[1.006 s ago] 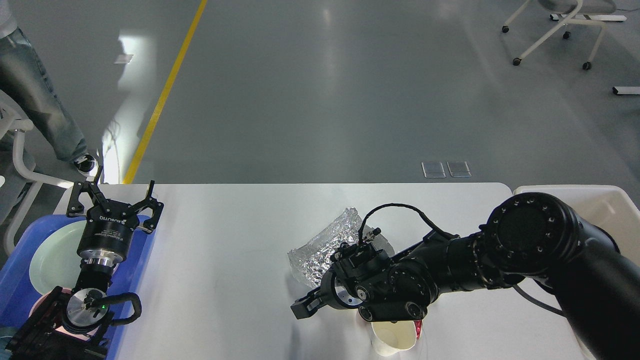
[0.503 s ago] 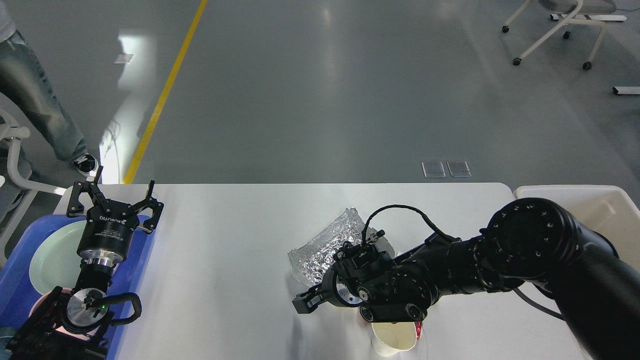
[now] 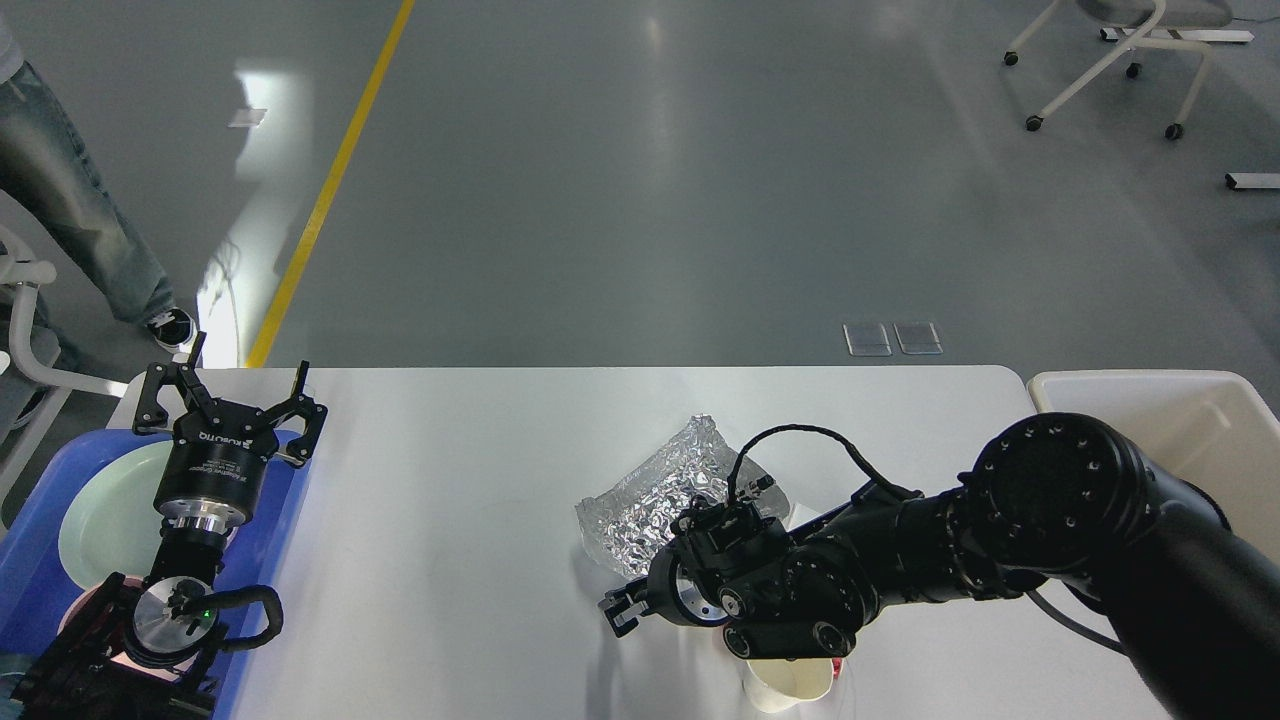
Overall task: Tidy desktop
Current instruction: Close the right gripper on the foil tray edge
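Sitting in the blue tray (image 3: 30, 570) at the desk (image 3: 480, 480)'s left edge is a pale plate (image 3: 105, 510) — left pincer (image 3: 228, 400) spread wide above it; right pincer (image 3: 622, 610) unclear, beside a paper cup (image 3: 790, 682).

Bench (image 3: 480, 480): smooth, plain white-grey top, satin finish with soft reflections.

Foil sheet (image 3: 650, 495), near bench centre: crinkled, silver, metallic, bright glints across its creases.

Paper cup (image 3: 790, 682), at the bench's near edge below the foil: matt cream inside, with a red patch at its rim.

Tray (image 3: 290, 520), at the bench's left end: blue plastic, smooth, slight sheen. Plate (image 3: 100, 510) in it: pale green, smooth, glossy.

Bin (image 3: 1200, 420), off the bench's right end: cream-white plastic, smooth.

Left gripper (image 3: 228, 392), over the tray's far edge: matt black body, then a polished bare-metal collar.

Right arm (image 3: 1050, 500): black, semi-gloss casing.

Floor (image 3: 640, 180) beyond the bench: grey, glossy, reflective.
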`<state>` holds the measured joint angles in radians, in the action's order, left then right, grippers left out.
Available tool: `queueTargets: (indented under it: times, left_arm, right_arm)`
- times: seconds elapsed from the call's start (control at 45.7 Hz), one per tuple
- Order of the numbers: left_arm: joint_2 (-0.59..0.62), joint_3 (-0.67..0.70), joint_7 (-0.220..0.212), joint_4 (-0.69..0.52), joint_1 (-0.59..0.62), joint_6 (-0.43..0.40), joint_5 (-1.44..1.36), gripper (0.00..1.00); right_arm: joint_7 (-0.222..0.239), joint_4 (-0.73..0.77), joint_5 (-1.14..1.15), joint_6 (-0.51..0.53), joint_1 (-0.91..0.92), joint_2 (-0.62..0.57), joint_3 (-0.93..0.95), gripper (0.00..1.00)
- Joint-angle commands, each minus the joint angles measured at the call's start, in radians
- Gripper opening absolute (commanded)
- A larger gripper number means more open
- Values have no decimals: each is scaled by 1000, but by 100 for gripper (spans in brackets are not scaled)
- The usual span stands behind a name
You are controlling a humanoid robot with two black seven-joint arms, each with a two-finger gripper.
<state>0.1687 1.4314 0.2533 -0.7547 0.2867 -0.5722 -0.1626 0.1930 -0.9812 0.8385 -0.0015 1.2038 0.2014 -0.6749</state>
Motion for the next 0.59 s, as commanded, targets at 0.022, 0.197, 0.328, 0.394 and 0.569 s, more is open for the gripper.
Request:
queueTargets:
  times: [0.022,0.197,0.328,0.394,0.569]
  left_arm:
    - [0,0,0,0,0,0,0,97]
    - [0,0,0,0,0,0,0,97]
    - [0,0,0,0,0,0,0,97]
    - [0,0,0,0,0,0,0,97]
    - [0,0,0,0,0,0,0,97]
  right_arm:
    - [0,1,-9,0,-3,1,-2,0]
    - [0,12,-9,0,-3,3,-2,0]
    - [0,21,-12,0,-3,3,-2,0]
    - [0,22,-12,0,-3,3,-2,0]
    - [0,21,-19,0,8,3,0,0]
